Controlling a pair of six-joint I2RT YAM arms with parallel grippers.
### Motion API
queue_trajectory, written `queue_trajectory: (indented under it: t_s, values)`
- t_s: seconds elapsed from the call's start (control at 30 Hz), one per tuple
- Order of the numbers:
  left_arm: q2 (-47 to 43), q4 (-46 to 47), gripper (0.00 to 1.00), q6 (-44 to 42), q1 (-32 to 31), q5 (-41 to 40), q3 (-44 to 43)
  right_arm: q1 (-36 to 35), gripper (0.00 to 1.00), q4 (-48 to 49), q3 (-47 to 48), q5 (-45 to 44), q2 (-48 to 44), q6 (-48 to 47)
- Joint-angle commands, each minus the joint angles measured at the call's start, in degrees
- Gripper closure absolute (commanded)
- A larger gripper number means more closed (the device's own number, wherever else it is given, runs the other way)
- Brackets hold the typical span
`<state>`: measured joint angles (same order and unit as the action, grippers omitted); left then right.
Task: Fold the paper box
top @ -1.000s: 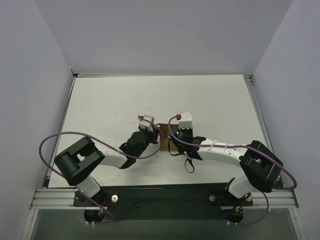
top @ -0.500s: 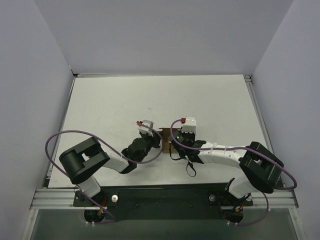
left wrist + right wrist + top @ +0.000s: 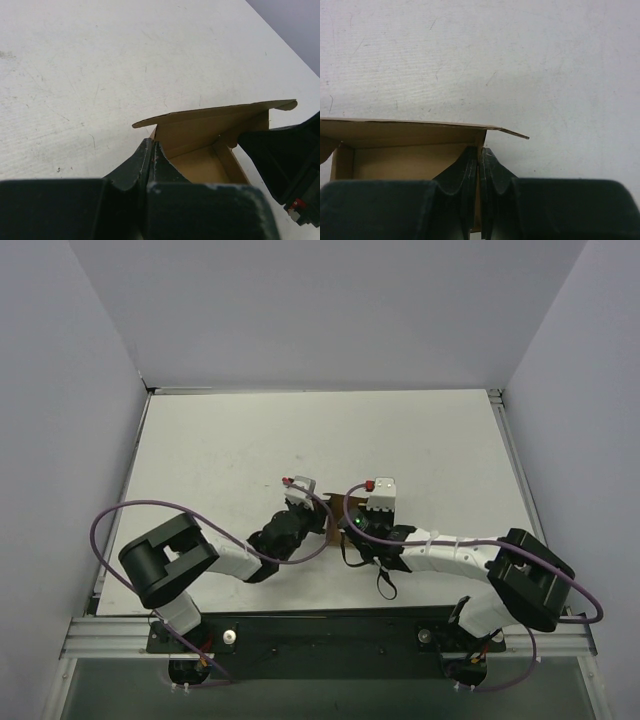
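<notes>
Pinching the paper box [image 3: 333,512] from opposite sides, both arms meet near the middle of the white worktop [image 3: 240,440], a little toward its near edge. From the overhead camera only a small brown patch of the box shows between the two black wrists. The left fingers [image 3: 318,521] reach in from the left and the right fingers [image 3: 344,525] from the right.

The left wrist camera shows the left fingers [image 3: 149,150] pressed together, with the upper edge of one side wall of the paper box [image 3: 200,137] caught between their tips, close to a corner. The box is open at the top, so its brown floor and inner walls show. A long flap [image 3: 215,111] stands up from the far wall and leans over the opening. The dark bulk of the right arm's wrist [image 3: 285,155] sits against the box's right end.

The right wrist camera shows the right fingers [image 3: 472,160] likewise closed, clamping the thin end wall of the paper box [image 3: 405,150] between them. The flap [image 3: 420,123] runs across above the cavity, and its pointed corner juts out past the fingers toward the right.

Whether the box rests on the scuffed worktop [image 3: 530,60] or is held just above it cannot be told. Purple cables [image 3: 120,515] loop from both arms.
</notes>
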<state>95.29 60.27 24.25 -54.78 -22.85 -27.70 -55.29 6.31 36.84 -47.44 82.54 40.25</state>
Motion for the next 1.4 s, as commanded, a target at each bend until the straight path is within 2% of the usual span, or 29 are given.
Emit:
queue_trajectory:
  t_s: [0.0, 0.13, 0.47, 0.57, 1.03, 1.37]
  values:
    - [-3.0, -1.4, 1.00, -1.0, 0.7, 9.4, -4.9, -1.8, 1.00, 9.2, -0.7, 2.0, -3.2, -1.7]
    - [-1.4, 0.4, 1.00, -0.3, 1.8, 11.6, -5.7, -1.7, 1.00, 18.1, -2.6, 2.8, -2.5, -4.6]
    - [5.3, 10.4, 1.00, 6.4, 1.0, 13.7, -3.4, -1.8, 1.00, 25.9, -5.9, 3.9, 0.5, -5.5]
    - [7.1, 13.2, 1.00, 8.3, 0.6, 13.9, -2.7, -1.8, 1.00, 26.0, -6.3, 3.6, 0.9, -5.0]
    - [8.3, 15.7, 1.00, 12.8, -1.1, 14.5, 2.1, -3.2, 1.00, 22.2, -8.4, 2.9, -0.1, -1.7]
    - [8.6, 14.5, 1.00, 11.7, -3.4, 16.0, -0.2, -4.6, 1.00, 20.1, -9.0, 2.1, -1.1, -0.6]
